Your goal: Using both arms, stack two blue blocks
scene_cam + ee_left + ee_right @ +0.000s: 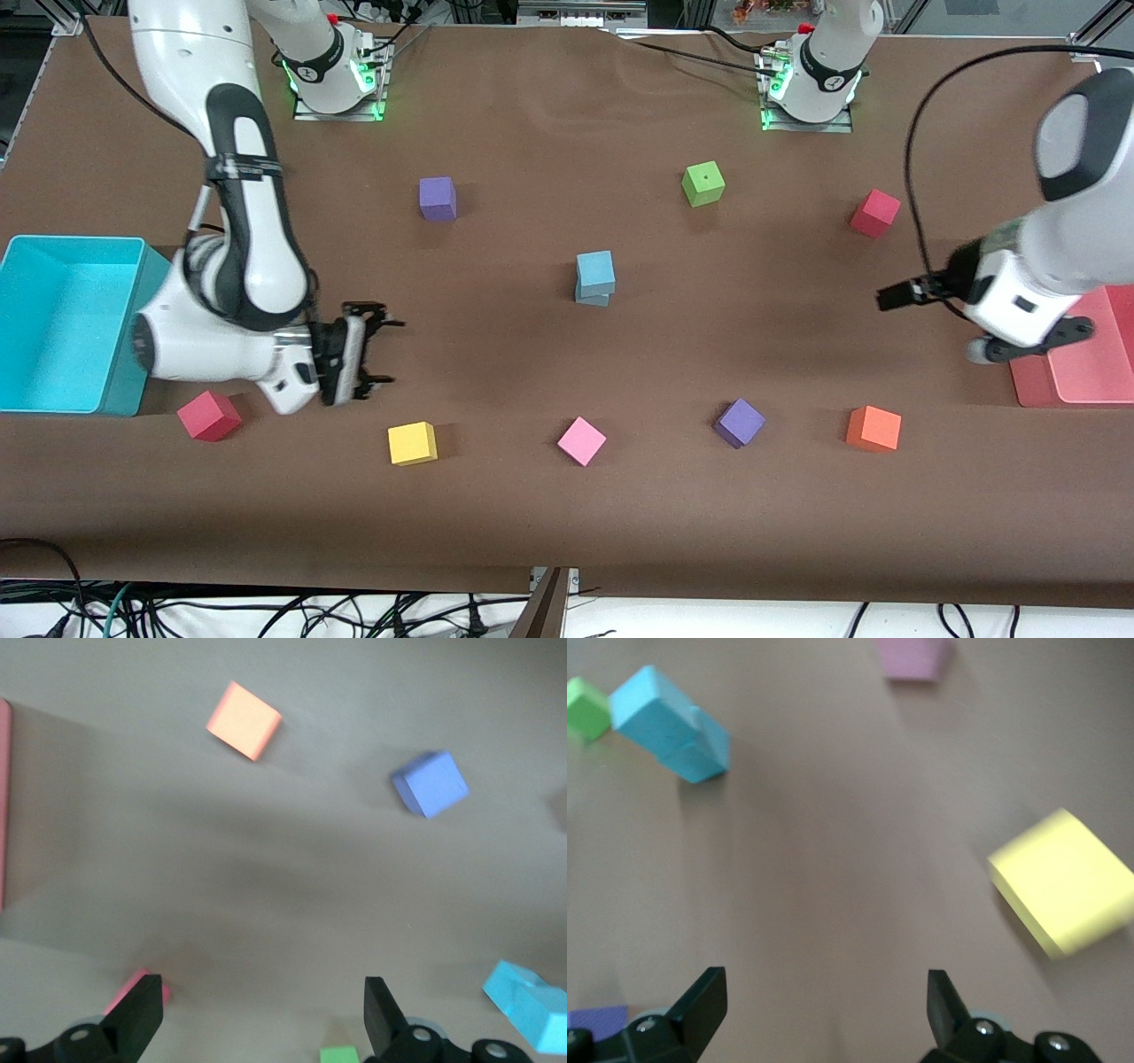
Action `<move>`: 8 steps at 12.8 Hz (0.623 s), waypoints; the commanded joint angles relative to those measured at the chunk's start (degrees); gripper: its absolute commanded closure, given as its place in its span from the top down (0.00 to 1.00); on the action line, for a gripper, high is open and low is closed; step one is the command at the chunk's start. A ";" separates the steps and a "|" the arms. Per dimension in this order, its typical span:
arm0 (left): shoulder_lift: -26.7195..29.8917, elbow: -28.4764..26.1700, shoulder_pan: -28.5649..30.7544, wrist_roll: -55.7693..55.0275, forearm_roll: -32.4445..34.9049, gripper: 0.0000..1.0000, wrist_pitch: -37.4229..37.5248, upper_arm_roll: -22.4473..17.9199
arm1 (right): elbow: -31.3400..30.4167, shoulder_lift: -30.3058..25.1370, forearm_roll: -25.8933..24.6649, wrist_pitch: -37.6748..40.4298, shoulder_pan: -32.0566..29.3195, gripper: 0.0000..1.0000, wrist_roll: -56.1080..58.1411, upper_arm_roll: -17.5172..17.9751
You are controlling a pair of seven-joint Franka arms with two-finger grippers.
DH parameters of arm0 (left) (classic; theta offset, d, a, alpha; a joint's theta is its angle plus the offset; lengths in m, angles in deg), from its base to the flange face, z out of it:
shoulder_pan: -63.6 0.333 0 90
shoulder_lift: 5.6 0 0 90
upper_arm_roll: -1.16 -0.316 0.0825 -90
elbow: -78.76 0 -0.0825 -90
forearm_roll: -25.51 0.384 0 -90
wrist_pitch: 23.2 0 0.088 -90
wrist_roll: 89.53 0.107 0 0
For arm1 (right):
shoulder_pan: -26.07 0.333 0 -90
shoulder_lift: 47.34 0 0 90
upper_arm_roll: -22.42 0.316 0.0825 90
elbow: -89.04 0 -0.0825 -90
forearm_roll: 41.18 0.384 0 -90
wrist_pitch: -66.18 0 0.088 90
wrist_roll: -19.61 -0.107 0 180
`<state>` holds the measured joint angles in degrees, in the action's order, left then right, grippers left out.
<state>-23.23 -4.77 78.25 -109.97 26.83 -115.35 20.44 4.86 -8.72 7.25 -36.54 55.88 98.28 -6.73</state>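
Brown table cover [567, 532] (rippled), cables likely underneath.

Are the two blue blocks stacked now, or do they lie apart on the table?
Stacked. In the front view the upper blue block sits on the lower blue block, slightly offset; the right wrist view shows them together too, and no gripper touches them.

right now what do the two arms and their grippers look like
Both are white jointed arms with black joint sections. The right arm has a black band wrapped round its link, and a black cable runs along it. The left arm has a grey oval cap and a looping black cable. The bases glow green, with red knobs. The right gripper and left gripper are small and black, with two fingers.
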 commanded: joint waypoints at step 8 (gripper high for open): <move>8.56 -4.35 -14.59 15.17 -0.51 1.00 -0.83 -19.66 | 17.46 1.19 -28.74 6.49 -0.02 1.00 -22.33 -9.15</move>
<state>-18.81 -5.27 71.81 -96.98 28.56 -115.28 9.38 18.65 -8.34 -20.81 -31.08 56.32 76.45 -12.31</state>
